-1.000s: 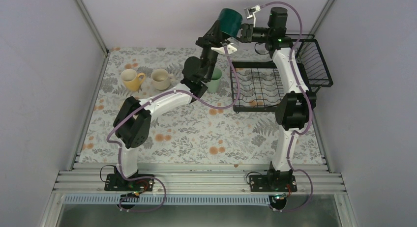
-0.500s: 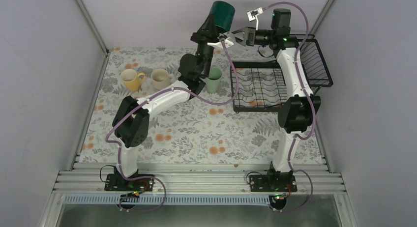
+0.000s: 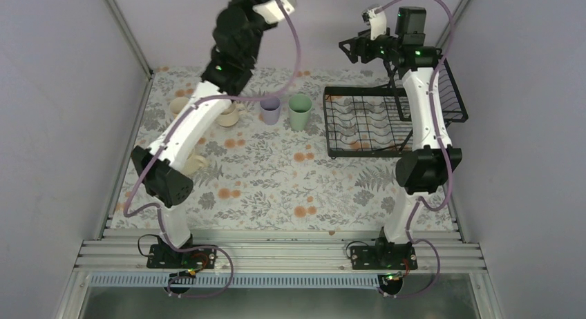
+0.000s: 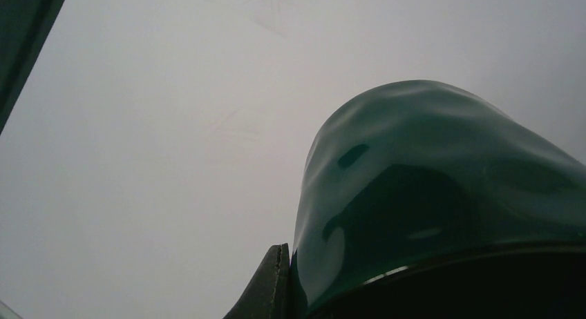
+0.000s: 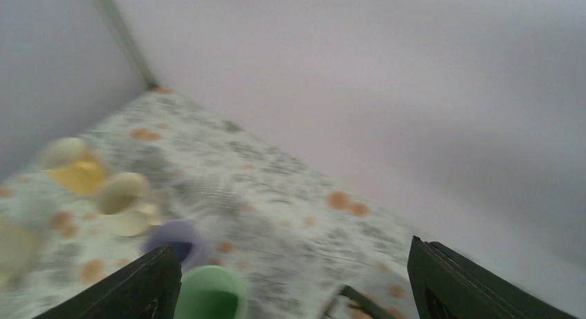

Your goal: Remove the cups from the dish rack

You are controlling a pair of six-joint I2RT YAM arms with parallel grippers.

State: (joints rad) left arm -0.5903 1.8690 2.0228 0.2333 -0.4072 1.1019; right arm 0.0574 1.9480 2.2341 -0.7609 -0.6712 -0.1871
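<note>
Swung up and leftward since half a second ago, the left arm [image 3: 200, 112] now reaches past the top edge of the overhead view. The right pincer [image 3: 350, 48], close against the mug then, has drawn back to the right. The left pincer [image 4: 294, 295] shows only in its own wrist view, nearly closed on the wall of the dark green mug [image 4: 428, 195]. One finger [image 4: 273, 288] presses the outside of the mug near the rim; the other is hidden. The mug hangs in the air with only grey wall [image 4: 173, 126] behind it.

On the floral tabletop [image 3: 276, 188], from the left, stands the yellow mug [image 3: 177, 105], half covered by the arm. Near it is the cream mug [image 3: 230, 117], also partly covered. Next come the lavender tumbler [image 3: 270, 110], uncovered now that the arm has lifted, and the mint-green tumbler [image 3: 300, 110] near it, both upright. Right of them, and apart, sits the dish rack [image 3: 329, 122], its raised basket [image 3: 452, 91] at the far right. The right pincer hovers above the rack's back left corner, jaws wide apart with nothing between them. Its blurred wrist view looks down on the tumblers and mugs.
</note>
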